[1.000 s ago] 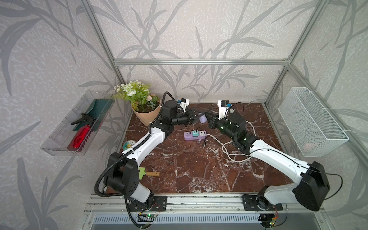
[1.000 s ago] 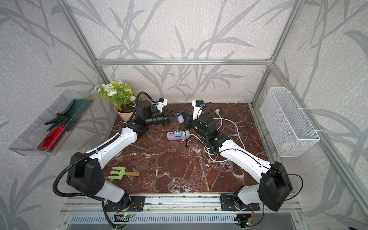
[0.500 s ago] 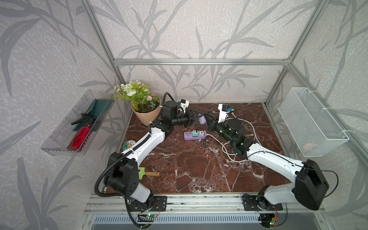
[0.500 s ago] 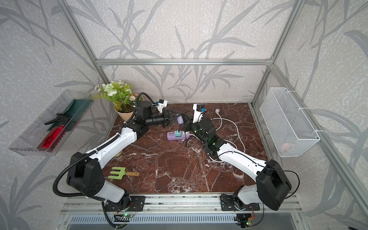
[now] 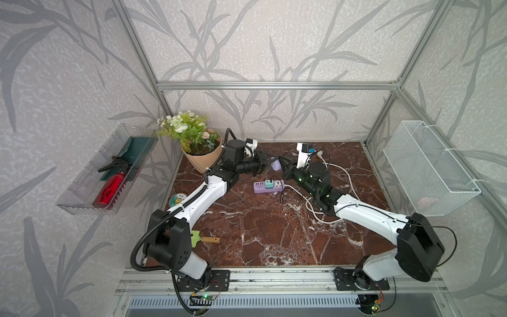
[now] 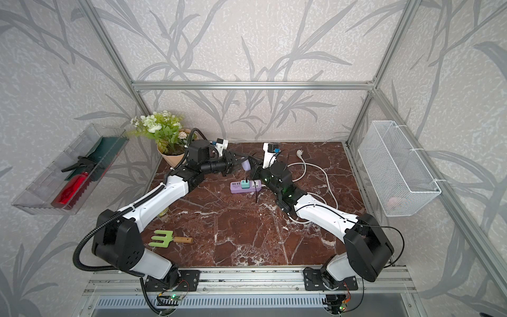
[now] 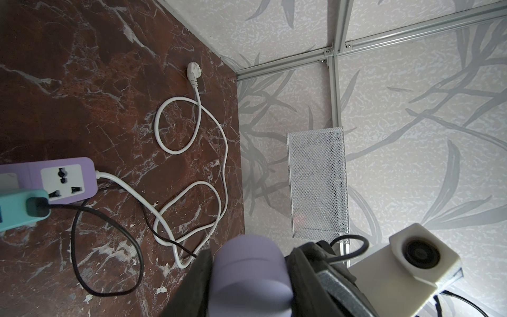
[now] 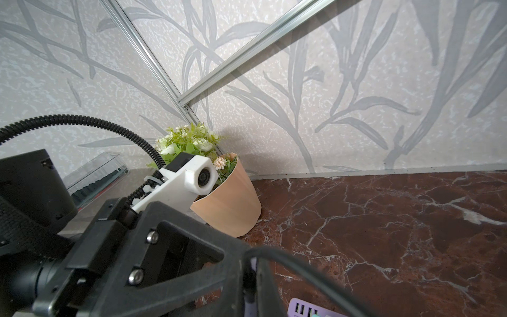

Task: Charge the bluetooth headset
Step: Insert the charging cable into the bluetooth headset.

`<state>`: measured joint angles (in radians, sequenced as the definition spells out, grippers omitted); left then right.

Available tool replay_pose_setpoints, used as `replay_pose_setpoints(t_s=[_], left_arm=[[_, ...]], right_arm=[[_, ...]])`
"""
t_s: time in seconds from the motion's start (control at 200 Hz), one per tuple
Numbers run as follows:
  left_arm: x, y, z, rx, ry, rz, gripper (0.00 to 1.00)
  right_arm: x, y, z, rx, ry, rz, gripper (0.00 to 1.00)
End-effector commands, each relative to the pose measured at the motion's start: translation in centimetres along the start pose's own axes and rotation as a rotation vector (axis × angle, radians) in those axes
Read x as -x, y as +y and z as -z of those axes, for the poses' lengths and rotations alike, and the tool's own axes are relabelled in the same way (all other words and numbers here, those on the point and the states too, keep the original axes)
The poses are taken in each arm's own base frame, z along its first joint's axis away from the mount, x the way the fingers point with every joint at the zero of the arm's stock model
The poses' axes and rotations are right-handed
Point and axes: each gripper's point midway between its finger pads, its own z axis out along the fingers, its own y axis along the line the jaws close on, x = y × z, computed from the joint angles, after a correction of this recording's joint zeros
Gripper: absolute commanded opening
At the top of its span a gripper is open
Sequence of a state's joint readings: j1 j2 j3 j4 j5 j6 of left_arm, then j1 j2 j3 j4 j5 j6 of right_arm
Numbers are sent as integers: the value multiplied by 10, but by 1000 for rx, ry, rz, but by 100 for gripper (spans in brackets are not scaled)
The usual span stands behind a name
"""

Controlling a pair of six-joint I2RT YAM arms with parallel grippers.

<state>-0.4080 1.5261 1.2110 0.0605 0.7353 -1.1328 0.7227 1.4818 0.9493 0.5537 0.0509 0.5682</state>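
The bluetooth headset (image 5: 275, 165) (image 6: 246, 164) is a pale-lavender oval case, held above the back of the table with my left gripper (image 5: 270, 164) (image 7: 249, 282) shut on it; in the left wrist view the headset (image 7: 251, 277) fills the gap between the black fingers. My right gripper (image 5: 282, 166) (image 8: 252, 280) is shut on the end of a black cable (image 7: 109, 219), right beside the case. That cable runs from a teal adapter (image 5: 269, 184) plugged into the purple power strip (image 5: 269, 186) (image 7: 65, 178). Where the cable tip meets the case is hidden.
A potted plant (image 5: 201, 159) stands at the back left. The strip's white cord (image 5: 343, 175) loops over the right of the table. A green garden fork (image 5: 203, 238) lies front left. A wire basket (image 5: 428, 170) hangs on the right wall, a clear tray (image 5: 109, 175) on the left.
My right gripper has moved left and closer to the headset with the cable end. The left gripper has tilted and dipped slightly, and the case has shifted a little with it.
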Motion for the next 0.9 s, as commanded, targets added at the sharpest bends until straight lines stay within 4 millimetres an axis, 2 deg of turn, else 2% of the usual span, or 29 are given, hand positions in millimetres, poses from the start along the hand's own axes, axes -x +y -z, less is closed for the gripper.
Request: replay_pose_setpoints(t_s=[0.0,0.195,0.41,0.445,0.515,0.66,0.76,0.895], left_arm=[[-53,-190,56,-537,115,-443,0],[-51,-194,57,-543,109,-443,0],[-50,-192,55,-548,111,-432,0],[-50,-192,55,-547,113,-432,0],[-51,-190,54,-541,118,-430,0],[-51,-178,50,-509,126,-419,0],[-48,-163,44,-469,127,-399,0],[-40,-143,40,-423,116,-370,0]], right_arm=[[-199,-10,43,32,682,-11,0],[-210,-14,48,21,714,7,0],[-217,-3,43,42,719,45,0],[-215,-5,44,36,707,41,7],[-203,-9,44,35,664,15,24],[-168,-14,42,40,585,-64,49],[-140,-9,45,57,529,-80,58],[-108,2,56,72,472,-60,62]])
